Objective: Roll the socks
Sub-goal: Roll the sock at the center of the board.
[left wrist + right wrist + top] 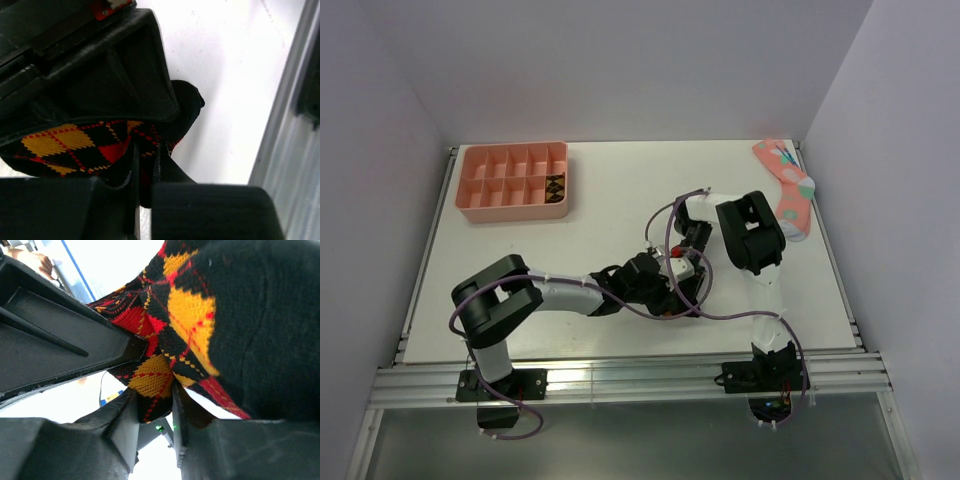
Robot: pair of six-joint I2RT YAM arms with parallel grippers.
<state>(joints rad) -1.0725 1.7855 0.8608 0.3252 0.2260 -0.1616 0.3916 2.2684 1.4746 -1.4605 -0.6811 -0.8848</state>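
A dark argyle sock (75,145) with red and orange diamonds hangs bunched between both grippers, just above the white table. My left gripper (146,152) is shut, pinching a fold of this sock between its jaws. My right gripper (155,392) is opening around another fold of the same sock (190,310). In the top view the left gripper (658,290) and right gripper (686,262) meet at the middle front of the table and hide most of the sock. A second argyle piece (555,187) lies in a tray compartment.
A pink divided tray (470,205) stands at the back left. A pink sock (790,195) with teal and white marks lies at the back right edge. The table's front rail (280,150) runs close on the right in the left wrist view.
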